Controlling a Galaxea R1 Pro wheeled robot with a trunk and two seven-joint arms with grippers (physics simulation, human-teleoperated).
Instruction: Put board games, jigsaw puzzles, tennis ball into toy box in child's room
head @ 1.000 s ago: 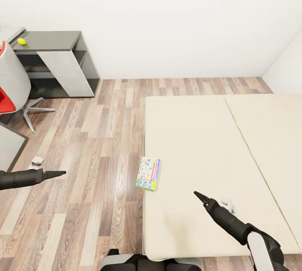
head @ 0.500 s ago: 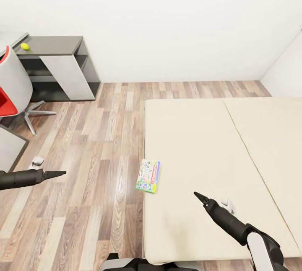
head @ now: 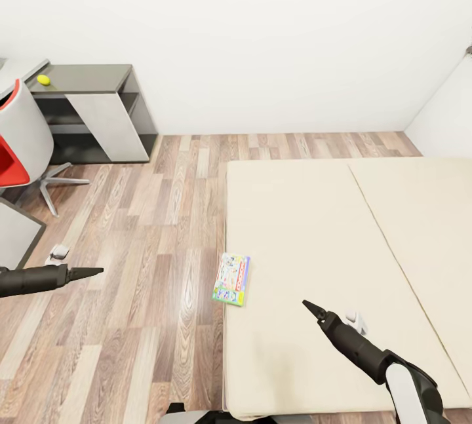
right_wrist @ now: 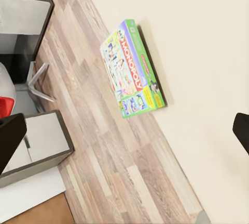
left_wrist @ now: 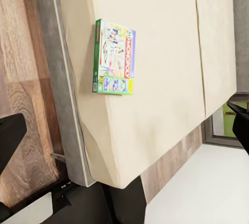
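One board game point(head: 231, 279), a flat green-edged box with a cartoon cover, lies on the beige bed point(head: 328, 227) at its left edge, slightly overhanging. It also appears as the board game point(left_wrist: 114, 56) and board game point(right_wrist: 133, 68) in the wrist views. The tennis ball point(head: 43, 80) rests on the dark grey section of the table point(head: 92, 73) at the far left. My left gripper point(head: 92, 272) hovers open over the floor, left of the box. My right gripper point(head: 309, 307) is open over the mattress, right of the box. The toy box and jigsaw puzzles are out of view.
A white and red swivel chair point(head: 23, 142) stands in front of the table. A grey furniture corner point(head: 16, 234) juts in at the left edge. Wood-plank floor point(head: 164, 214) runs between table and bed. White walls close the back and right.
The whole picture has slid slightly down and right, so the camera has moved. Both arms keep the same pose and the game box has not moved on the bed.
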